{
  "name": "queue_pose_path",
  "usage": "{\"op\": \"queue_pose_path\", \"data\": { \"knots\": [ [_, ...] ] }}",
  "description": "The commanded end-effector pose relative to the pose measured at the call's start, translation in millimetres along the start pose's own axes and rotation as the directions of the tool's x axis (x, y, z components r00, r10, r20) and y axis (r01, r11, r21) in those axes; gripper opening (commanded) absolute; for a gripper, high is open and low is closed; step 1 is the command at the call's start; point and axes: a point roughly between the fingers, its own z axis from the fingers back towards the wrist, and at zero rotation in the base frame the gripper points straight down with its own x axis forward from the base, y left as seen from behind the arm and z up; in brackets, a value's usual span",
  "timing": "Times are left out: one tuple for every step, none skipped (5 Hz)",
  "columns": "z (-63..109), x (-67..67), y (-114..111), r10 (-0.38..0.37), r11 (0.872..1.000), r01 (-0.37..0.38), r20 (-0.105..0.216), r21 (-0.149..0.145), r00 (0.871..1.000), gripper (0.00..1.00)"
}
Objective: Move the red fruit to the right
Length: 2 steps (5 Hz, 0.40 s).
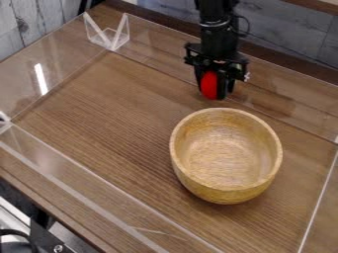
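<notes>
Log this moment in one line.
gripper: shut on strawberry | bowl: nearer camera, separate | task: moving strawberry right

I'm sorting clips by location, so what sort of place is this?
Probably a robotics lab or test bench: a robot arm over a wooden table, and black cables at its edge.

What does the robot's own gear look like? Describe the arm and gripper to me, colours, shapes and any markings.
The arm is black and narrow, running out of the top of the picture. The gripper is black too, with a boxy, uneven body and short dark fingers. I can make out no markings; the picture is too coarse to tell about cables.
</notes>
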Motion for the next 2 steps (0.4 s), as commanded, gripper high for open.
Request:
{"op": "queue_pose_path", "data": {
  "knots": [
    [53.1,18.7,10.9,0.004,0.999,-0.008,0.125,0.033,0.992,0.00],
    [48.6,14.9,12.6,-0.058,0.998,0.054,0.111,0.035,0.992,0.00]
  ]
}}
